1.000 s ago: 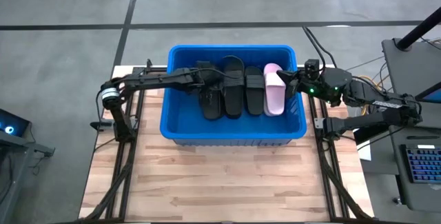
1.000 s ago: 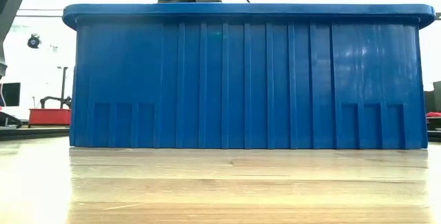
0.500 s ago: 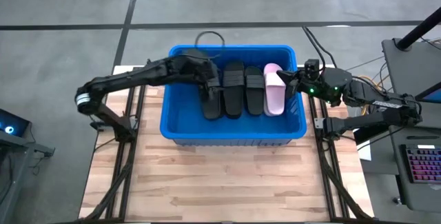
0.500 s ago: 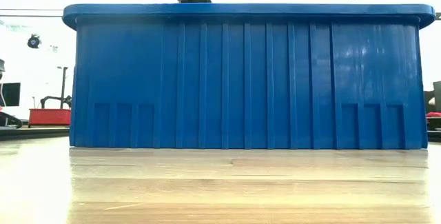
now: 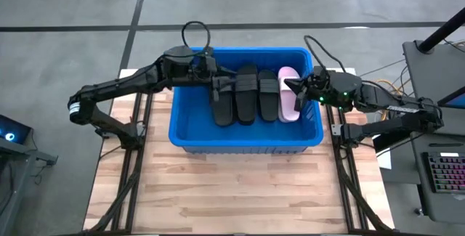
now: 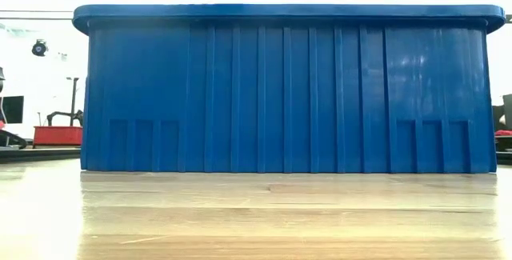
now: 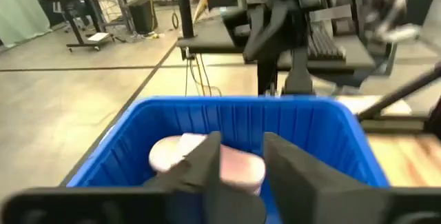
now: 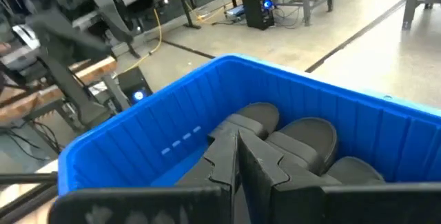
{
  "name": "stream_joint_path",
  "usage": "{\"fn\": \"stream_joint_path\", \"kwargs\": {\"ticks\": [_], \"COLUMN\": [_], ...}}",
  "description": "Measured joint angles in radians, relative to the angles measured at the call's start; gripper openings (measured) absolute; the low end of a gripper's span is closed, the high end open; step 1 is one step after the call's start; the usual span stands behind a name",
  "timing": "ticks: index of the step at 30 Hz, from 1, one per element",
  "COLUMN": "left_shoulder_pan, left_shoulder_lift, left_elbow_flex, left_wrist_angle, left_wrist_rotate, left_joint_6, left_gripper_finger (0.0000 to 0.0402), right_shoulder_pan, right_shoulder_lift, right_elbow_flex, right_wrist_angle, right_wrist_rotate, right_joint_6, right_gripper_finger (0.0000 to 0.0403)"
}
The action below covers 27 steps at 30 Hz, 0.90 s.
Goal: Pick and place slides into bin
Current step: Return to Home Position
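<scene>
The blue bin [image 5: 247, 143] stands on the wooden table and fills the low view [image 6: 288, 92]. Inside it, black slides [image 5: 245, 96] lie side by side on the floor, with a pink slide [image 5: 288, 98] at the right end of the row. My left gripper [image 5: 220, 83] hangs above the bin's left part, over the leftmost black slide. Its fingers stand a little apart with nothing between them [image 7: 242, 165]. My right gripper [image 5: 289, 85] hovers over the pink slide, shut and empty [image 8: 238, 156]. Both gripper tips show just above the rim in the low view.
Bare wooden table [image 5: 240, 192] stretches from the bin toward the near edge. The arms' dark stands [image 5: 134, 131] flank the bin on both sides. A desk with a keyboard [image 5: 443, 174] sits beyond the table's right edge. The bin's left end has bare floor [image 5: 190, 120].
My left gripper has risen from low in the bin's left part to above its rim, and the arm has lifted and drawn back a little toward the table's left. My right gripper has edged slightly toward the table's left, over the pink slide. The slides lie still.
</scene>
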Motion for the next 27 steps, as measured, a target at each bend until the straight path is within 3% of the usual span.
{"fn": "stream_joint_path", "kwargs": {"ticks": [3, 5, 7, 14, 21, 27], "left_shoulder_pan": [-0.002, -0.004, -0.010, -0.039, -0.057, -0.077], "left_shoulder_lift": [0.000, 0.000, -0.001, -0.001, -0.011, -0.031], "left_elbow_flex": [0.001, 0.001, 0.001, 0.001, 0.001, 0.001], "left_wrist_angle": [0.028, 0.055, 0.093, 0.286, 0.325, 0.325], "left_wrist_rotate": [0.000, 0.001, 0.001, 0.007, 0.004, 0.008], "left_joint_6": [-0.058, -0.087, -0.113, -0.148, -0.150, -0.148], "left_gripper_finger": [0.0033, 0.0010, 0.0010, 0.0001, 0.0000, 0.0000], "right_shoulder_pan": [0.000, 0.000, 0.000, 0.001, 0.000, 0.000], "right_shoulder_lift": [0.021, 0.028, 0.036, 0.019, -0.100, -0.219], "right_elbow_flex": [0.000, 0.000, 0.000, 0.000, 0.000, 0.000], "right_wrist_angle": [0.001, 0.011, 0.029, 0.229, 0.247, 0.180], "right_wrist_rotate": [-0.003, -0.004, -0.028, -0.304, -0.321, -0.399], "right_joint_6": [-0.029, -0.063, -0.102, -0.256, -0.346, -0.363], "right_gripper_finger": [0.0009, 0.0009, 0.0009, 0.0009, 0.0009, 0.0009]}}
